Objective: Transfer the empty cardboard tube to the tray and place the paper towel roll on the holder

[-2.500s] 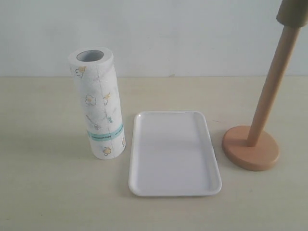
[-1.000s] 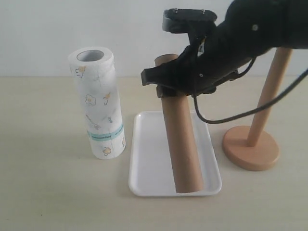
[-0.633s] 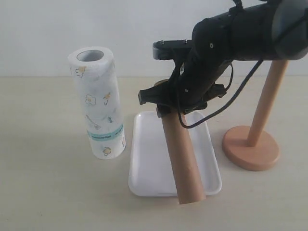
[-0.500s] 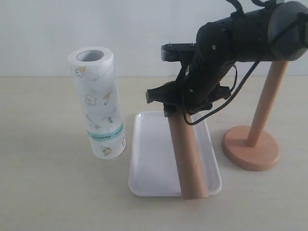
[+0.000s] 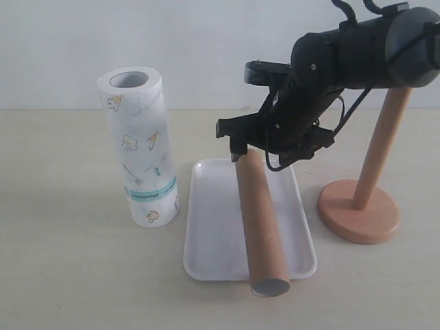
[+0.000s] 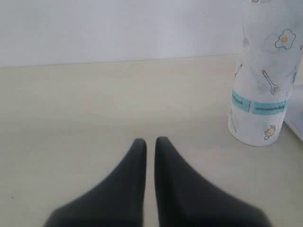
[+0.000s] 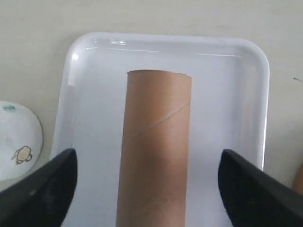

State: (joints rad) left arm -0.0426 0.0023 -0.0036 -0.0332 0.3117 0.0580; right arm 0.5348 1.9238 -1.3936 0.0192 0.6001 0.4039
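Retracting sloppily risks clipping the empty cardboard tube [image 5: 261, 220], lying loose on the tray [image 5: 206, 234] directly beneath the wide-spread, empty right gripper [image 7: 147, 158], near end poking past the rim, so one nudge probably rolls it off.

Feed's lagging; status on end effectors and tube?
Right end effector open above brown cardboard tube, lying in white plastic tray, end overhanging rim. Left end effector shut, empty. Printed white paper roll standing; wooden holder pole bare.
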